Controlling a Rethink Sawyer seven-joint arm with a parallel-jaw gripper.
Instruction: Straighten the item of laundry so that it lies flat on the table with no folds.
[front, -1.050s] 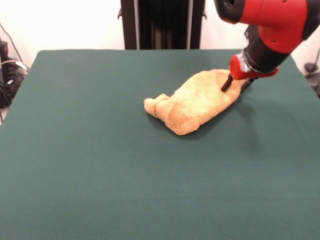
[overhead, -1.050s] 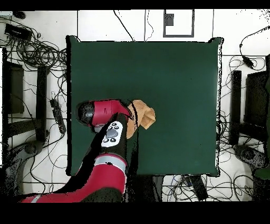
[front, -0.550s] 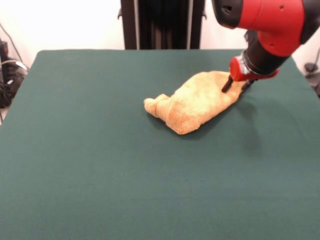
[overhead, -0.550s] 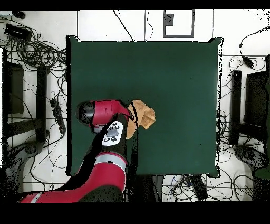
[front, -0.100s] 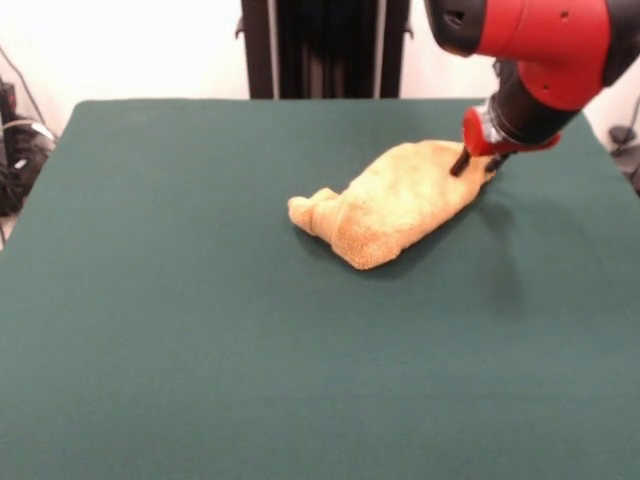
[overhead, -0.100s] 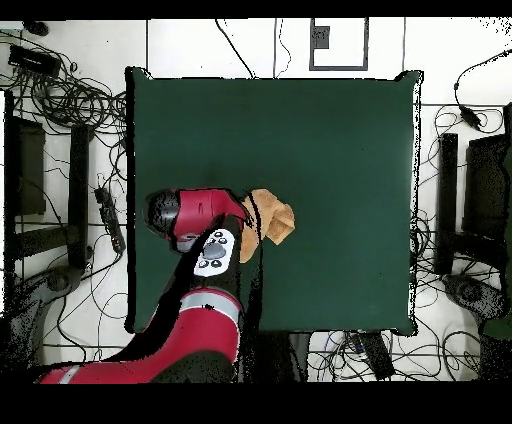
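The item of laundry (front, -0.100s: 395, 200) is an orange-tan fluffy towel, bunched into a long crumpled heap on the dark green table (front, -0.100s: 200, 350), right of centre and toward the far side. My gripper (front, -0.100s: 476, 162) hangs at the heap's far right end. Its two dark fingers stand apart, open, with their tips just at the towel's edge and no cloth lifted. In the overhead view the red arm (overhead, -0.100s: 200, 215) covers the gripper, and only part of the towel (overhead, -0.100s: 274, 218) shows beside it on the table (overhead, -0.100s: 330, 150).
Cables and dark equipment (overhead, -0.100s: 60, 120) lie on the floor around the table in the overhead view. A black post (front, -0.100s: 325, 48) stands behind the table's far edge. The towel's right end lies not far from the table's right edge.
My gripper has shifted a little toward the far side. The towel keeps its shape and place.
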